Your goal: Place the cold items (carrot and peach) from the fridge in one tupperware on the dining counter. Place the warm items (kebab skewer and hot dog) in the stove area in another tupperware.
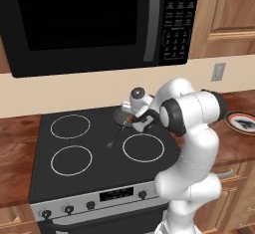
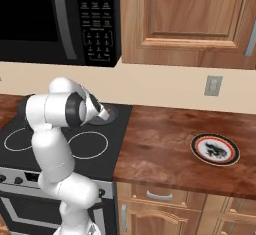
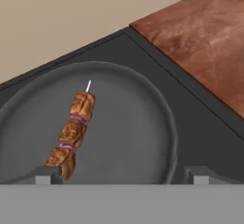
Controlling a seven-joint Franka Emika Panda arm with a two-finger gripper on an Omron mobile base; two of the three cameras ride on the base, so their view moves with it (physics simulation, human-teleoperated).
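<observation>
Four rings mark the black stove [image 1: 99, 158], and it sits under a big black microwave [image 1: 94, 21] with wooden cabinets [image 2: 190, 14] off to the side. Brown table [image 2: 165, 149] runs along the stove's right edge, beige wall behind with a pale outlet [image 2: 213, 85]. Out on that table, well apart from the stove, lies a round plate [image 2: 215, 149] with a red rim and a dark pattern.

Now the arm [image 1: 191, 143]: white, bent over the stove's back right corner, reaching down toward a grey pan [image 3: 143, 123] that sits on the back right ring. Its long handle [image 1: 115, 139] points forward between the burners.

And in the pan, the skewer [image 3: 70, 135]! Browned meat chunks with purple slices between, pale stick tip poking out at the far end. It lies flat on the pan floor, left of centre in the hand view.

Tool [image 3: 121, 175] is right above the pan, jaws spread wide, released, gripping nothing. One fingertip [image 3: 44, 174] stands just by the skewer's near end; whether it touches I cannot tell.
</observation>
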